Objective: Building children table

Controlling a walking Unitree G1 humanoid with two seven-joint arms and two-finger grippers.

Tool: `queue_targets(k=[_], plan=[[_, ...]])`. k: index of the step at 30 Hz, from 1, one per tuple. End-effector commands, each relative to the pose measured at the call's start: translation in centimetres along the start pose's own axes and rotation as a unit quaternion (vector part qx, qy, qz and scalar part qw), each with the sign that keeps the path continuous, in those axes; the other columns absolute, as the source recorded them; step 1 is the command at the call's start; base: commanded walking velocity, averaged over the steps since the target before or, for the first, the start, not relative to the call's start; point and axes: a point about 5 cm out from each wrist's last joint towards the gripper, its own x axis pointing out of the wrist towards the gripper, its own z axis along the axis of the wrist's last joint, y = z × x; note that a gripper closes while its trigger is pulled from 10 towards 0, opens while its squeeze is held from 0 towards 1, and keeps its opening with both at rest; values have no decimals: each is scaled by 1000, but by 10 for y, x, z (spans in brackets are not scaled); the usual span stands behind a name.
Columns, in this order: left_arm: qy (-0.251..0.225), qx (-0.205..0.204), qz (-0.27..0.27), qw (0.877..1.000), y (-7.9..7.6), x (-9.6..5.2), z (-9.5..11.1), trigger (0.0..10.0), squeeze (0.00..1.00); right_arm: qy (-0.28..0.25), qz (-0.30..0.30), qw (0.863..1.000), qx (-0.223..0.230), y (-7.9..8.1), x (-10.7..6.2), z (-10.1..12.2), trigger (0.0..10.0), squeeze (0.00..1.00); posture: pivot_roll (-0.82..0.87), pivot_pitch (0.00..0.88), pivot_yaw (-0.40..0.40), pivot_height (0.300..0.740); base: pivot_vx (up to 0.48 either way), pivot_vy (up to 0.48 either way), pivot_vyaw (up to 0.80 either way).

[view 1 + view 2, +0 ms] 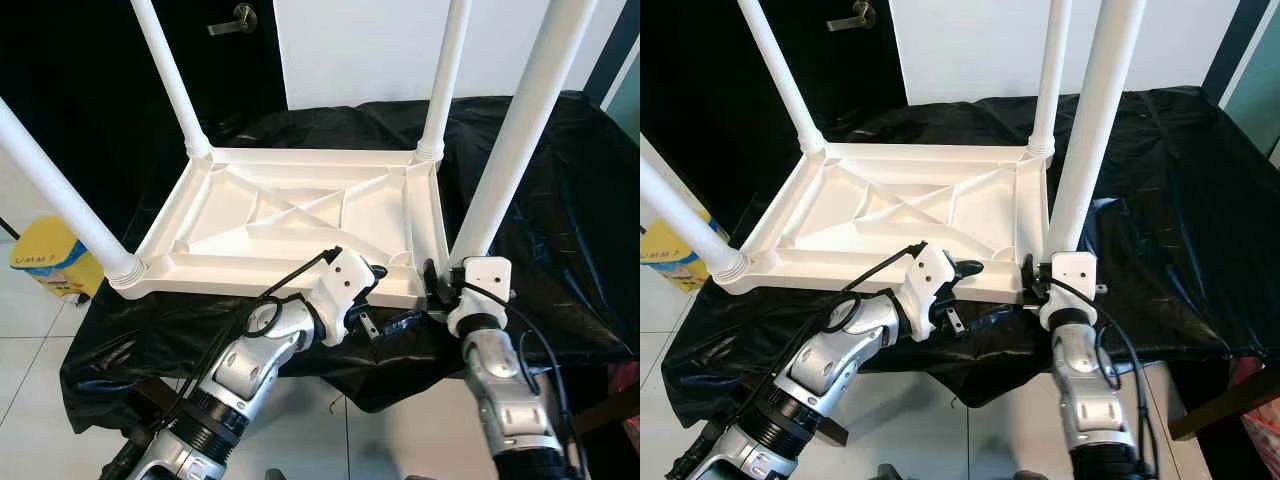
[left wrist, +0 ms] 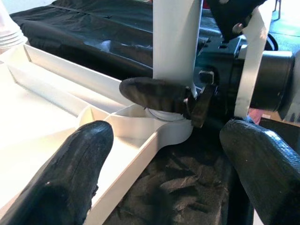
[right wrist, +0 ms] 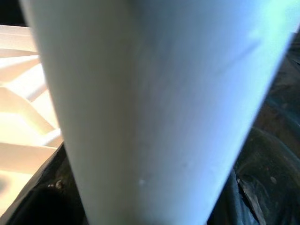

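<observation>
A white children's table (image 1: 250, 270) lies upside down on a black-covered surface, with its legs pointing up. My right gripper (image 1: 437, 282) is shut on the base of the near right leg (image 1: 510, 150), where the leg meets the corner socket (image 2: 164, 122). In the right wrist view that leg (image 3: 154, 112) is very close. My left gripper (image 1: 388, 297) is open beside it, straddling the table's near rim (image 2: 140, 154). One of its fingers (image 2: 70, 187) is inside the rim and the other sits outside over the cloth.
The other legs stand at the near left (image 1: 60, 190), far left (image 1: 170, 80) and far right (image 1: 445, 80) corners. The black cloth (image 1: 560, 200) hangs over the support's edges. A yellow container (image 1: 45, 255) sits on the tiled floor at left. A dark door (image 1: 235, 20) is behind.
</observation>
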Motion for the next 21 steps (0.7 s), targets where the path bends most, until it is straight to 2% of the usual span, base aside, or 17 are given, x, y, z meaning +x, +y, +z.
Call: queue_targets(k=[1, 2, 6, 9, 11, 15, 18, 21], plan=[[5, 5, -27, 1000, -2, 0, 0, 10000, 0, -3, 4, 1000, 7, -2, -2, 0, 10000, 149, -174, 25, 50, 740, 0, 0, 0], [5, 5, -28, 1000, -2, 0, 0, 10000, 0, -8, 20, 1000, 3, -6, -1, 1, 10000, 0, -175, 27, 53, 740, 0, 0, 0], [6, 5, -30, 1000, -1, -1, 0, 10000, 0, -16, 71, 997, -11, -18, 0, 4, 10000, 0, -173, 30, 54, 740, 0, 0, 0], [8, 5, -31, 999, -2, -1, -1, 10000, 0, -11, 120, 993, 1, -31, 3, 2, 10000, 0, -172, 28, 56, 740, 0, 0, 0], [8, 5, -31, 999, -2, -1, -1, 10000, 0, -10, 141, 990, -3, -34, 5, 2, 10000, 0, -173, 24, 58, 740, 0, 0, 0], [8, 6, -33, 999, -3, -1, -1, 10000, 0, -3, 180, 984, -11, -38, 10, 1, 10000, 0, -173, 23, 58, 740, 0, 0, 0], [7, 8, -33, 999, -1, 0, 0, 10000, 0, -2, 229, 973, -26, -37, 20, 5, 10000, 0, -174, 11, 57, 740, 0, 0, 0], [7, 9, -33, 999, -1, 1, 0, 10000, 0, -10, 251, 967, -35, -34, 28, 11, 10000, 0, -173, 10, 57, 740, 0, 0, 0]])
